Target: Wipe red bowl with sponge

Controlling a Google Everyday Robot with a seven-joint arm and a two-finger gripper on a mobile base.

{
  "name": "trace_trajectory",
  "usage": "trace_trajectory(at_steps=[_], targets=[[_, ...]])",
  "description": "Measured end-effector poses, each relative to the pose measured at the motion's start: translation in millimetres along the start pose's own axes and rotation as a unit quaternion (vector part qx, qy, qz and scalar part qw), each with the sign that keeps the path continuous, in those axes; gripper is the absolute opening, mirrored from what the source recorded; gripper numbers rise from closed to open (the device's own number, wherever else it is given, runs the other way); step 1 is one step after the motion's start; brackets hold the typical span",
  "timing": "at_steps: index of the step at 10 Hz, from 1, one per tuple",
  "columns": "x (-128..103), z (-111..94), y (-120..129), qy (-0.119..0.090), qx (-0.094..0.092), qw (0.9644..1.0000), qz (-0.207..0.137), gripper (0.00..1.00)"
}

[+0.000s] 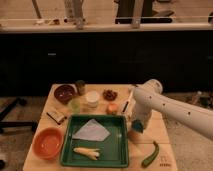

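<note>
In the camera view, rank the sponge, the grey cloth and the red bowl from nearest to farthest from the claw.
1. Sponge: right at the claw, beside the tray's right edge.
2. Grey cloth: inside the tray, picture-left of the claw.
3. Red bowl: farthest picture-left, outside the tray.

Arm bent, gripper pointing down

The white arm (176,113) comes in from the right edge and rises leftward to a rounded elbow (149,93). From there it turns straight down to the gripper (137,123), which hangs low, just right of the view's centre.
</note>
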Motion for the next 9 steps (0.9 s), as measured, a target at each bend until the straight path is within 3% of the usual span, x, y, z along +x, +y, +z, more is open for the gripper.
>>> trace_trajectory(at_steps=[3, 9], targets=[[-15, -23, -3, 0.012, 0.013, 0.9996, -0.024, 0.0], [-23, -23, -4, 0.01, 0.011, 0.9994, -0.031, 0.0]])
